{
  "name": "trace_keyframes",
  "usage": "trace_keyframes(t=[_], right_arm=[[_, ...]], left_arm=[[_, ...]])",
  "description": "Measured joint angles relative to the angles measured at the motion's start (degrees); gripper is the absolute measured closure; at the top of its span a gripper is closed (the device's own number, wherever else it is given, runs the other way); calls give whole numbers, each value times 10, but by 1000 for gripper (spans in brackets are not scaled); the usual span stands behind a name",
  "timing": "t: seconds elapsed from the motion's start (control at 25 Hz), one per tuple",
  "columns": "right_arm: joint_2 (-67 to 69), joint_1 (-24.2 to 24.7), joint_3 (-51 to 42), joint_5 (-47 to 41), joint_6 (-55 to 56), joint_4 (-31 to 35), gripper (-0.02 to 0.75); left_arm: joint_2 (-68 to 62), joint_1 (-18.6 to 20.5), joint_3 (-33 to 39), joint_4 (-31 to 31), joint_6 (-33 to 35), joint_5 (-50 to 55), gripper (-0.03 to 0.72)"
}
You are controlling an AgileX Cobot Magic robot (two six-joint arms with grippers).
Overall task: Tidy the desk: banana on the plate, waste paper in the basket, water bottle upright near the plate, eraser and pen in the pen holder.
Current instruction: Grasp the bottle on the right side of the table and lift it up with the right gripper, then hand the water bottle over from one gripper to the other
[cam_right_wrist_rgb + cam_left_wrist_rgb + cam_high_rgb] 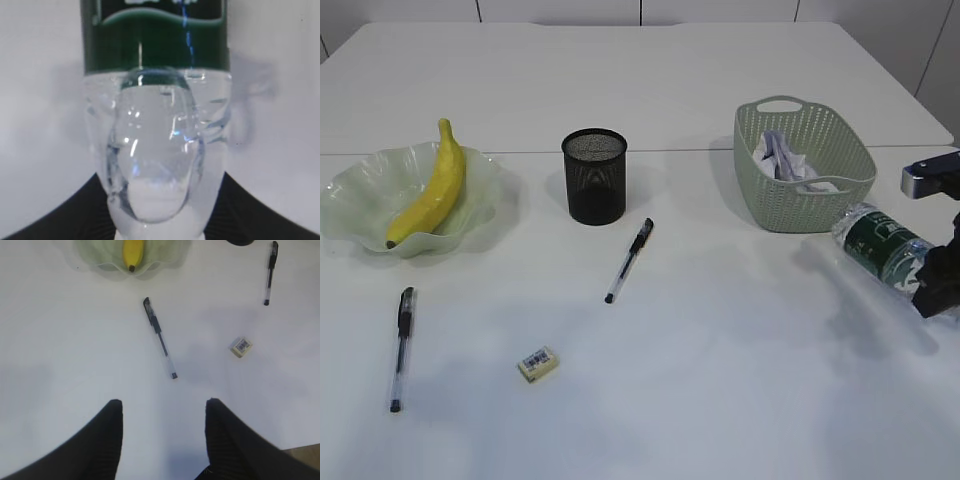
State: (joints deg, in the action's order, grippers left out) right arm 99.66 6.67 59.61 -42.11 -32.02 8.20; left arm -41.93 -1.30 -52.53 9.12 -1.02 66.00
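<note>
The water bottle [883, 245] lies tilted at the right edge of the surface [720, 380], just in front of the basket [804, 165], its neck end clamped between the jaws of the right gripper [932, 290]; the right wrist view shows the clear shoulder of the bottle [159, 150] filling the gap between the two dark fingers [240, 215], green label farther out. Waste paper [785, 160] sits inside the basket, beyond those jaws and to their left. The left gripper [162, 440] hangs above bare surface with its jaws apart and nothing between them. Ahead of them lies one pen [160, 337], cap end toward the plate [165, 260], where the banana [132, 252] rests. Ahead and to the right of the left jaws are the eraser [241, 346] and, farther on, a second pen [270, 272] just short of the black pen holder [594, 175].
</note>
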Motion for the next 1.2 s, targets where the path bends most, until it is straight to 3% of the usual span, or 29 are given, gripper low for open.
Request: trace_keyframes(t=[0.52, 0.8, 1.2], right_arm=[[-92, -11, -1, -97, -149, 128, 409], [-143, -79, -1, -127, -154, 132, 409], [-191, -178, -1, -229, -141, 133, 409]], left_arm=[[0, 0, 0, 7, 51, -13, 307], [0, 0, 0, 89, 86, -48, 307], [0, 0, 0, 230, 319, -58, 307]])
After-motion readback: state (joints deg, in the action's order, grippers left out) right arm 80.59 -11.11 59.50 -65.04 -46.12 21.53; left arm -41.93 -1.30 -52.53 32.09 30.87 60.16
